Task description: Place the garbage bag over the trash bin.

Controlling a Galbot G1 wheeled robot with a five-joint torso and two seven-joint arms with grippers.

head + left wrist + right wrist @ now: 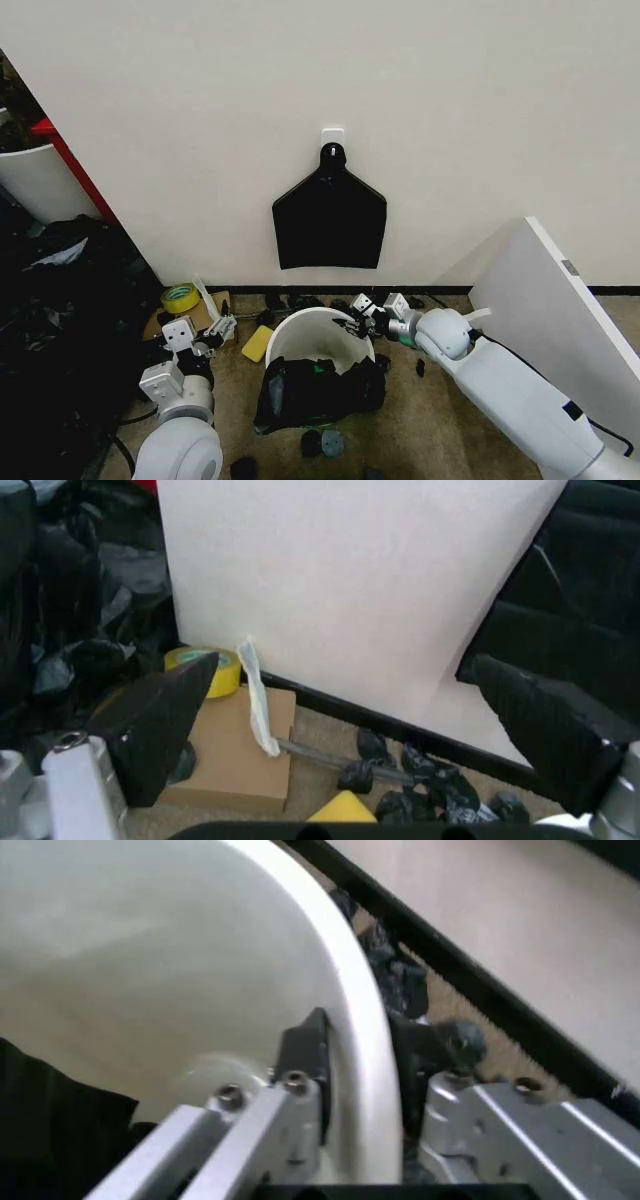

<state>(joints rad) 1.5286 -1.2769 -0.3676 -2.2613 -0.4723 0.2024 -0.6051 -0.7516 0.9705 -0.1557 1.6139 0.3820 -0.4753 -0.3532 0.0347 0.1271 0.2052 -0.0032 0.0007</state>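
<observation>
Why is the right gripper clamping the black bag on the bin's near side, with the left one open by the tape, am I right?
Not quite. The right gripper straddles the bin rim at its far side, as the right wrist view shows; the bag hangs on the near side. The left gripper is open by the tape.

My arms are glossy white shells with grey joint bands. A thin black cable runs along my right arm (pixel 520 400), and its forearm carries a small black marking. My left arm (pixel 180 440) ends in a rounded white elbow cap. My right gripper (pixel 365 1129) has brushed silver finger bars with round screw heads and black pads. My left gripper (pixel 375 727) has wedge-shaped matte black fingers.
</observation>
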